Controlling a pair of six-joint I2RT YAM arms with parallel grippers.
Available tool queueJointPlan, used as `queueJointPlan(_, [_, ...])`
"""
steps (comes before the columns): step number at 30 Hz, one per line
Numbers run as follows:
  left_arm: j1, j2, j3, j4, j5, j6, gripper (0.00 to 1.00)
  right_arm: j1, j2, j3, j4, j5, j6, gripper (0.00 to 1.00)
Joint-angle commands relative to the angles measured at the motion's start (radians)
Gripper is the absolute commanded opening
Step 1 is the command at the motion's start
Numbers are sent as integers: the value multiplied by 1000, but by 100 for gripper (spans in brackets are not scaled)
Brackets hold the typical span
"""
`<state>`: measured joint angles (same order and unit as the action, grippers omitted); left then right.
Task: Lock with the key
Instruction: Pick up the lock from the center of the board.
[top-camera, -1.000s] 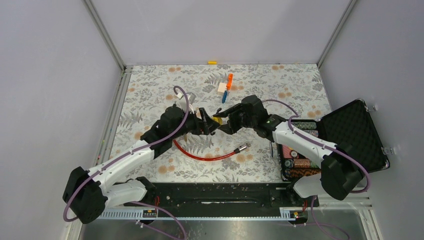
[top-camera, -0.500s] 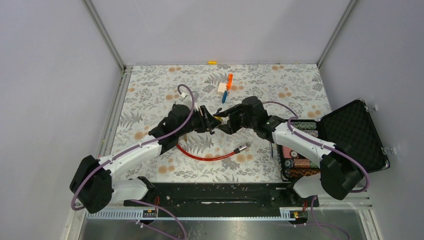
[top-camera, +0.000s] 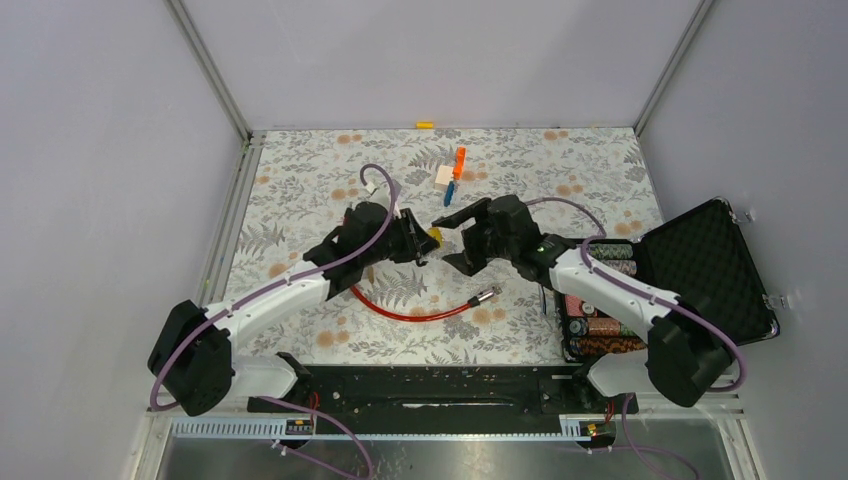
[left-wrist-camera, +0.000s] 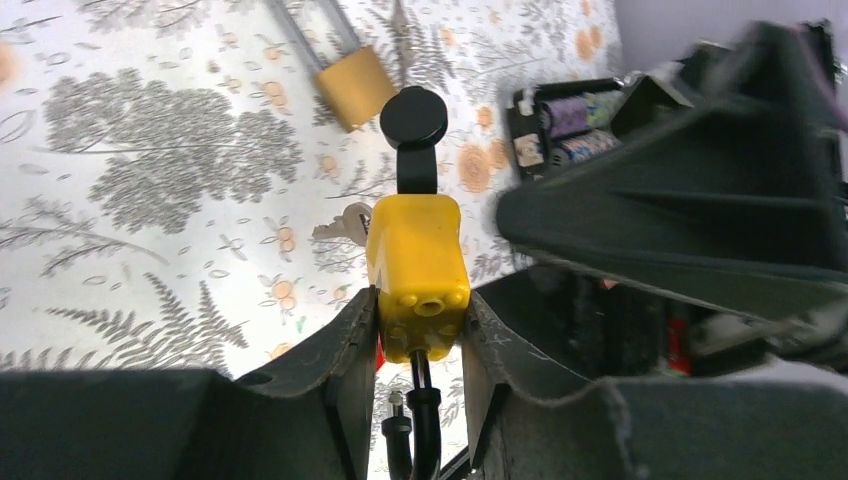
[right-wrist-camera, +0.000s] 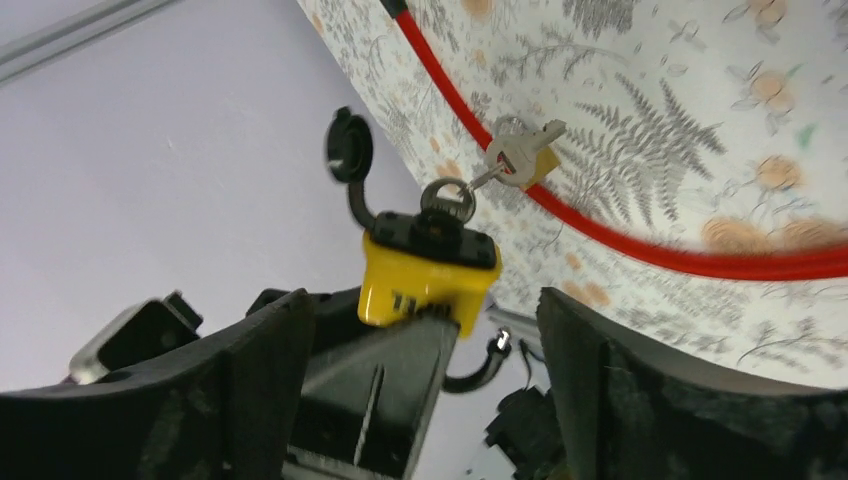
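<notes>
My left gripper is shut on a yellow padlock and holds it above the table's middle. In the left wrist view the padlock sits between my fingers, its black dust cap flipped out. One leg of the black shackle enters the body; the other leg's metal tip is outside. In the right wrist view a key is in the padlock, with a second key hanging from its ring. My right gripper is open, facing the padlock's key end, not touching it.
A red cable lies on the floral table below the grippers. An open black case with poker chips stands at the right. Small orange, blue and white items lie at the back. A brass padlock lies on the table.
My left gripper has closed on the padlock and taken it over from my right gripper. My right gripper has drawn back a little to the right, away from the padlock.
</notes>
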<state>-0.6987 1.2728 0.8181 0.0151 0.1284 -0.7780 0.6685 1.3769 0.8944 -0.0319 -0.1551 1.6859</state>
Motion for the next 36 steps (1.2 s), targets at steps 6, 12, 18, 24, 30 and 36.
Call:
queueJointPlan(6, [16, -5, 140, -149, -248, -43, 0, 8, -251, -67, -30, 320, -392, 92])
queueJointPlan(12, [42, 1, 183, -213, -263, -117, 0, 213, -233, 68, -34, 538, -1011, 76])
queueJointPlan(18, [65, -26, 186, -203, -198, -161, 0, 382, -150, 71, 167, 574, -1373, 71])
queueJointPlan(24, [101, -64, 185, -219, -104, -190, 0, 528, -17, 78, 340, 696, -1672, 67])
queueJointPlan(30, [124, -114, 170, -244, -44, -199, 0, 595, 98, 72, 554, 877, -1871, 53])
queueJointPlan(36, [134, -138, 148, -265, -18, -208, 0, 610, 180, 124, 615, 963, -1940, 41])
